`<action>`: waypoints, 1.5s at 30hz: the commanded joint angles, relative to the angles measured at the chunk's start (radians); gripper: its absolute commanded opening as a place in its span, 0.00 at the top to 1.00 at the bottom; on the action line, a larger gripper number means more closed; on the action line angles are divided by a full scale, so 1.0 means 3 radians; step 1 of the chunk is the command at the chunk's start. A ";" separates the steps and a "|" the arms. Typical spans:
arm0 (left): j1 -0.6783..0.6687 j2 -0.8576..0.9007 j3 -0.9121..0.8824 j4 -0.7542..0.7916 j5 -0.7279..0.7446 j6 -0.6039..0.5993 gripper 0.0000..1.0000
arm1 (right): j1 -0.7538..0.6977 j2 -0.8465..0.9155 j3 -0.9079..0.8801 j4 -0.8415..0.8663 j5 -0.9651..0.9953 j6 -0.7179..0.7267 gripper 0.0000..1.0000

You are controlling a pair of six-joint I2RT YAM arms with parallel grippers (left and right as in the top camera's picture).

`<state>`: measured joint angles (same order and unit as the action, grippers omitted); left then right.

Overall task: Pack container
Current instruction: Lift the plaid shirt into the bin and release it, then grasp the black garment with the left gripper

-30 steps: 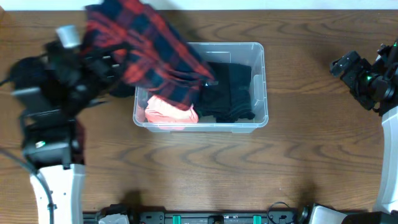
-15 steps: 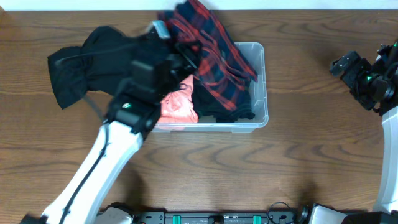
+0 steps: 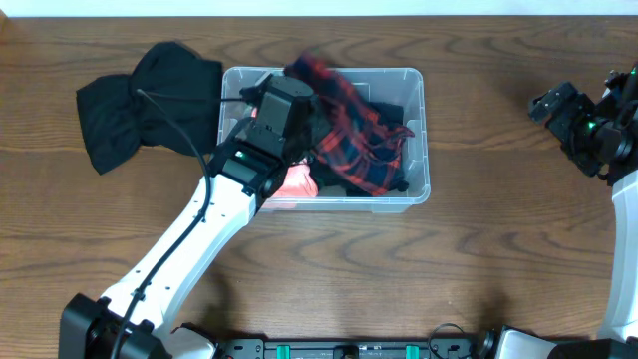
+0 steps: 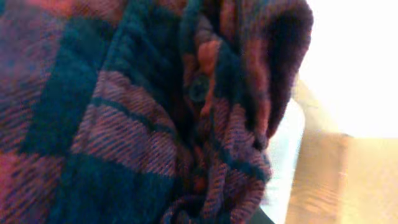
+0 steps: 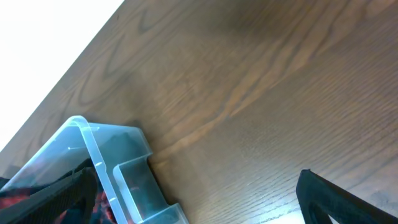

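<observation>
- In the frame's centre, the container (image 3: 423, 150) holds a plaid shirt (image 3: 354, 145), pink cloth (image 3: 297, 182) and dark clothes (image 3: 394, 115).
- The black garment (image 3: 140, 100) at upper left on the table (image 3: 399, 269) is not yet packed.
- The left hand (image 3: 299, 112) is buried in the plaid; I cannot tell its grip.

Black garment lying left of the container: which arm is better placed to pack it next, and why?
Left. The left gripper hangs over the container, at the plaid shirt, close to the black garment; the right gripper sits far off on the container's other side.
</observation>
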<state>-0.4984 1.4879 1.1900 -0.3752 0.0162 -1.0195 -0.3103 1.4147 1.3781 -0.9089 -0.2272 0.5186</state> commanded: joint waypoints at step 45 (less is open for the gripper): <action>0.4180 0.1445 0.0058 0.0258 0.2134 0.2291 0.02 | -0.0031 0.0017 0.0000 -0.0003 0.0023 0.0001 0.01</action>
<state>0.7322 1.9064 1.1915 -0.3271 0.6506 -0.3550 -0.3103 1.4147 1.3781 -0.9085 -0.2272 0.5186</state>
